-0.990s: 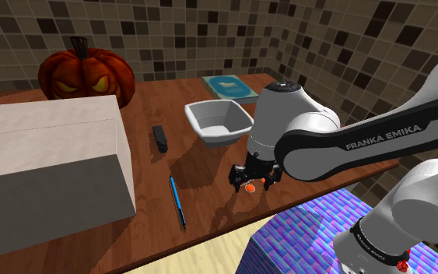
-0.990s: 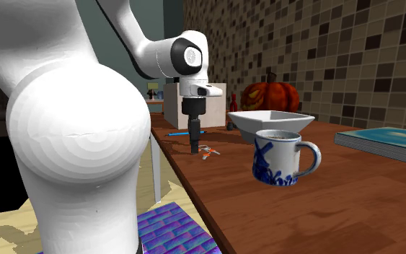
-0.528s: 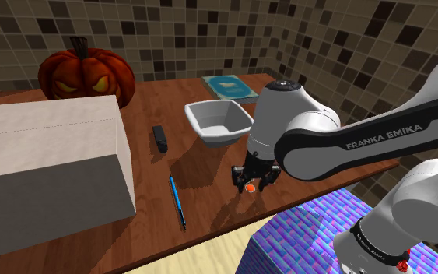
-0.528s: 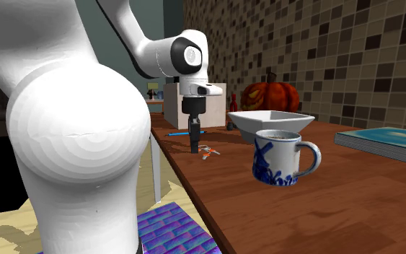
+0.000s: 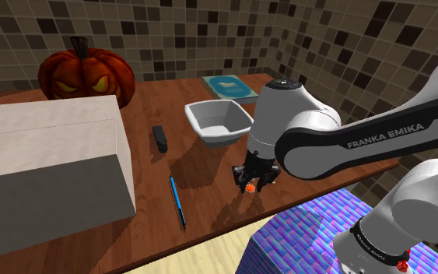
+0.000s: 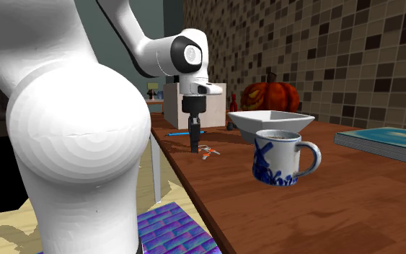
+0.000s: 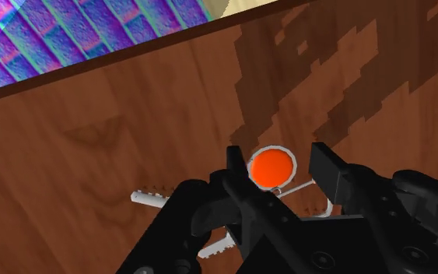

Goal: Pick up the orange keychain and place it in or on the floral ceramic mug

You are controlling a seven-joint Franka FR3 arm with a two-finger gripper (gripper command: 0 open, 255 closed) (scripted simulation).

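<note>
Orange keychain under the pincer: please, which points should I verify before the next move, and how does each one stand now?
1. Orange round keychain lies inside the black pincer: ok.
2. Fingers clasp the orange disc: not ok, a gap shows at one finger.
3. Pincer tips are down at the brown wooden table: ok.
4. White mug with blue windmill picture stands upright, mouth upward: ok.
5. The mug is empty inside: cannot tell.
</note>
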